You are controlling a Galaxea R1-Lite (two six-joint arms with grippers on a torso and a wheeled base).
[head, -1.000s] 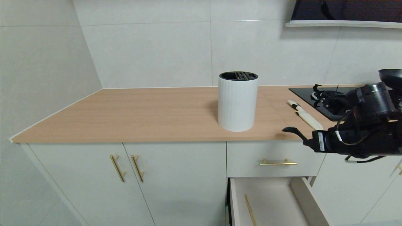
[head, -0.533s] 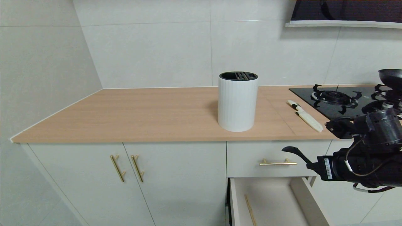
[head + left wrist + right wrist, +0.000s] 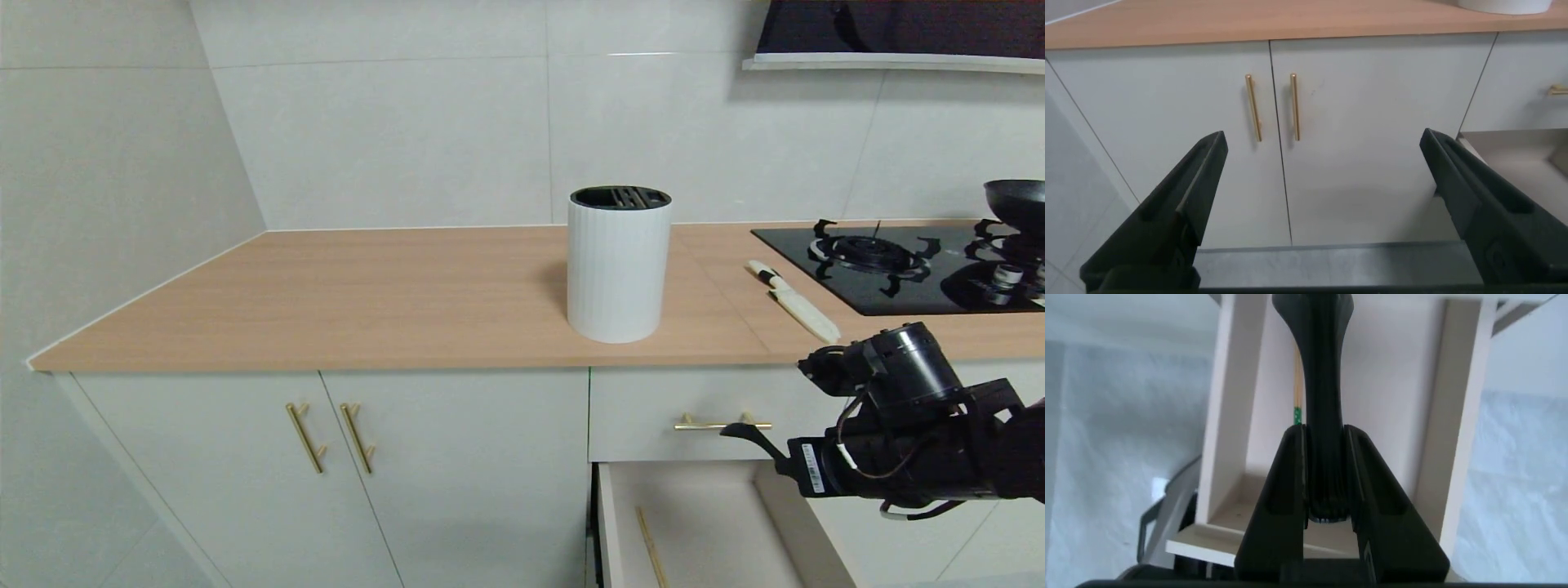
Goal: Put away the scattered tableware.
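Head view: the right claw (image 3: pixel 804 478) hangs low in front of the cupboards, just above the open drawer (image 3: pixel 767 498), clamped on one end of a black utensil (image 3: pixel 751 433). The utensil's free, curved end points toward the drawer handle (image 3: pixel 722 424) above. Whether it is a spoon or a small ladle I cannot tell. A thin stick (image 3: pixel 651 543) lies in the drawer. Up on the counter (image 3: pixel 367 302) a pale knife (image 3: pixel 793 304) lies flat between the white ribbed holder (image 3: pixel 618 269) and the stove (image 3: pixel 890 261), apart from both.

Left wrist view: the left claw (image 3: pixel 1321 139) stands wide apart with nothing between its fingers, facing the two cupboard doors (image 3: pixel 1274 131) with their gold handles.

Right wrist view: the utensil's slim black shaft is pinched between the two fingers and reaches out over the drawer's pale floor, with the stick beneath it.

The utensil looks light, stiff and smooth. Held at one end, it could swivel in the grip, so a gentle lowering before release seems wise. The knife is likely rigid and thin, lying close against the wood. It is best taken by its narrower handle end, away from the broad blade.
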